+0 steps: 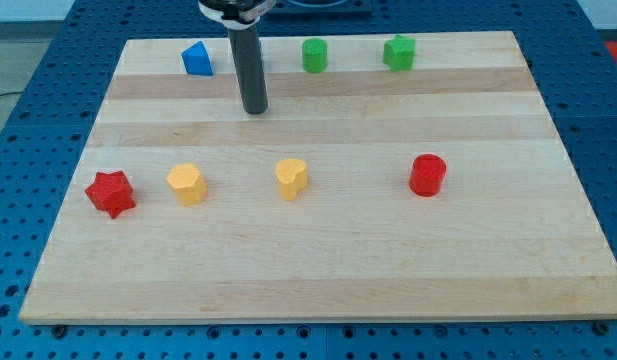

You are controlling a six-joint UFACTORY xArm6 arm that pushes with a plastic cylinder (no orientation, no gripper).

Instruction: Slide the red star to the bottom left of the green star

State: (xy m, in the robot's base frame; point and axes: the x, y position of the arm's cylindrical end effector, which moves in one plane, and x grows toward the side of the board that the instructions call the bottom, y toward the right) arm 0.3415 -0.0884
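My tip [255, 110] bare, grasping nothing, far-centre board; red star [110, 193] near left; green star [399, 52] far right, well apart

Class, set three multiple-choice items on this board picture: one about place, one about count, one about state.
1. Where is the red star?
A. view's left edge
B. view's top right
C. centre

2. How many yellow blocks are there?
A. one
B. two
C. three

3. My tip is
A. touching the red star
B. pressing the green star
C. touching no block

Answers:
1 A: it sits left of the left yellow block.
2 B: that one and the middle yellow block.
3 C: bare wood surrounds it, below the blue block.
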